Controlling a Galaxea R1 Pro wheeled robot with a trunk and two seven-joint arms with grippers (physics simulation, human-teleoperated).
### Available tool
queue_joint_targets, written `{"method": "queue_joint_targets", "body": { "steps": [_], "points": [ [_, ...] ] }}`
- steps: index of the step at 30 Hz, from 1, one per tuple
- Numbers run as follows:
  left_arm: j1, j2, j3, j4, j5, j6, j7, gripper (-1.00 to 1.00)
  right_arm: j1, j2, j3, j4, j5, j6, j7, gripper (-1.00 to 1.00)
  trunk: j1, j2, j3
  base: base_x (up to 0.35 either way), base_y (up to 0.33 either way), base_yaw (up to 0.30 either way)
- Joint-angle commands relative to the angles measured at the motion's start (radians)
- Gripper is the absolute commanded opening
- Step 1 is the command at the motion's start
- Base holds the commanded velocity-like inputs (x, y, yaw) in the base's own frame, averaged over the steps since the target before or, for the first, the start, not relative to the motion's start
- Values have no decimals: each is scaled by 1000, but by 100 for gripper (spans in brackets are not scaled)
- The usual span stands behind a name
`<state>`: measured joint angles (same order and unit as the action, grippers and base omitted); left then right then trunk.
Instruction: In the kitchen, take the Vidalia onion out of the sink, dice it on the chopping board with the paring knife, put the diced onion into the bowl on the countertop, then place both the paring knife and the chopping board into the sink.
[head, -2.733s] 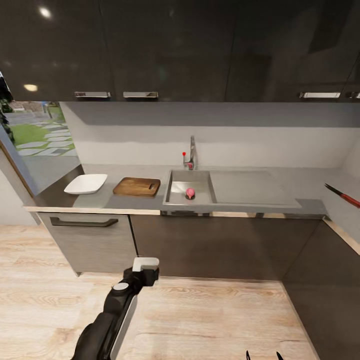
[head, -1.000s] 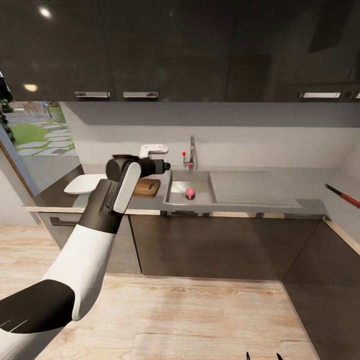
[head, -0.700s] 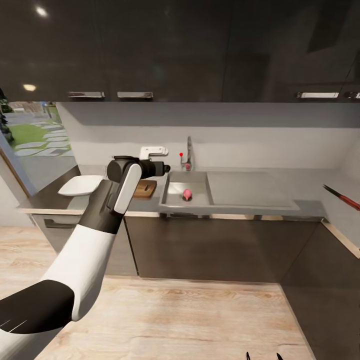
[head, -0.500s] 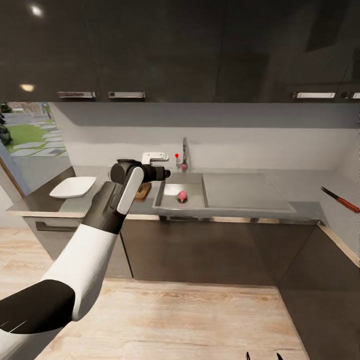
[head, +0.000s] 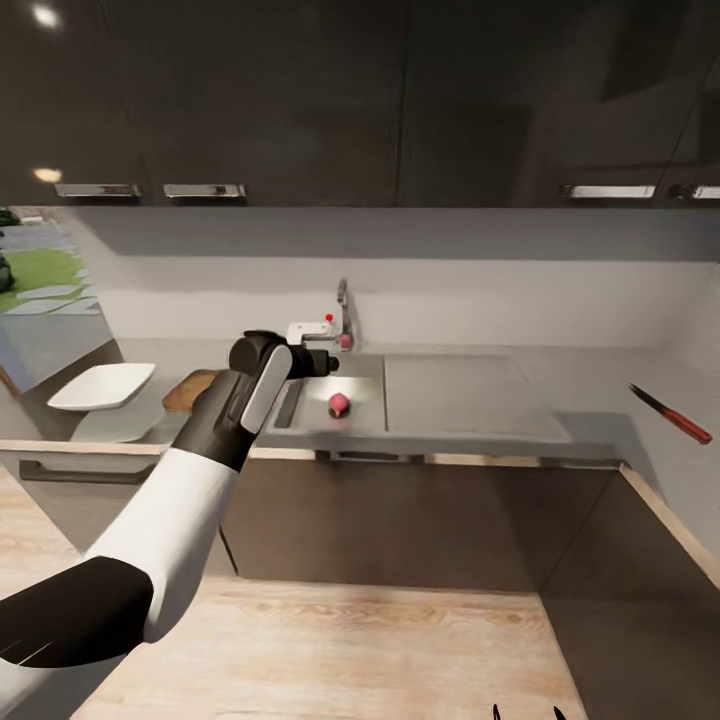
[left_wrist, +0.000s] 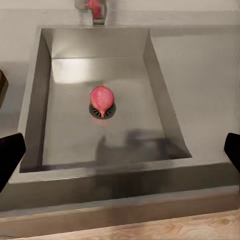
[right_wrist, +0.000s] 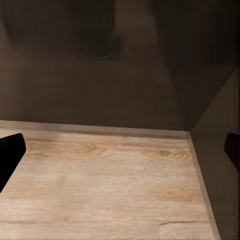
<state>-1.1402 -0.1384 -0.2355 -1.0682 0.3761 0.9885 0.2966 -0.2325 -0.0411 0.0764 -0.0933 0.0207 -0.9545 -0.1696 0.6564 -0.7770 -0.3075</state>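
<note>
Your left gripper (head: 325, 363) hangs spread wide over the sink's (head: 370, 372) near-left rim, holding nothing. The onion (left_wrist: 102, 98) sits on the drain in the middle of the basin, well apart from the fingers (left_wrist: 10, 157). The right gripper (right_wrist: 120, 150) is spread too, low over the floor (right_wrist: 105, 185).

The onion is round and glossy, so a pinch off its middle would likely squirt it along the steel. Coming down at a slant risks knocking a finger on the basin wall or the tap (head: 343, 312) behind.

The board (head: 188, 391) and bowl (head: 102, 386) lie on the table (head: 600, 395) to the left, the knife (head: 670, 413) far right.
</note>
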Motion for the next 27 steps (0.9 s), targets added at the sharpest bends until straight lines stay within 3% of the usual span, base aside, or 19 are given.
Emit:
{"method": "queue_joint_targets", "body": {
  "steps": [1,14,22,27],
  "points": [
    [-1,1,-1,7,10,3,10,100,-1,0,8,1,2,-1,-10,100,1,-1,-1,251,-219,0],
    [-1,3,1,62,10,1,10,100,-1,0,8,40,2,19,-10,100,1,-1,-1,304,-53,0],
    [-1,3,0,81,9,0,9,100,-1,12,7,72,1,254,-5,100,1,-1,-1,308,-1,0],
    [-1,3,-1,120,9,-30,9,100,-1,16,6,76,-10,304,-6,100,1,-1,-1,233,0,0]
  ]
}}
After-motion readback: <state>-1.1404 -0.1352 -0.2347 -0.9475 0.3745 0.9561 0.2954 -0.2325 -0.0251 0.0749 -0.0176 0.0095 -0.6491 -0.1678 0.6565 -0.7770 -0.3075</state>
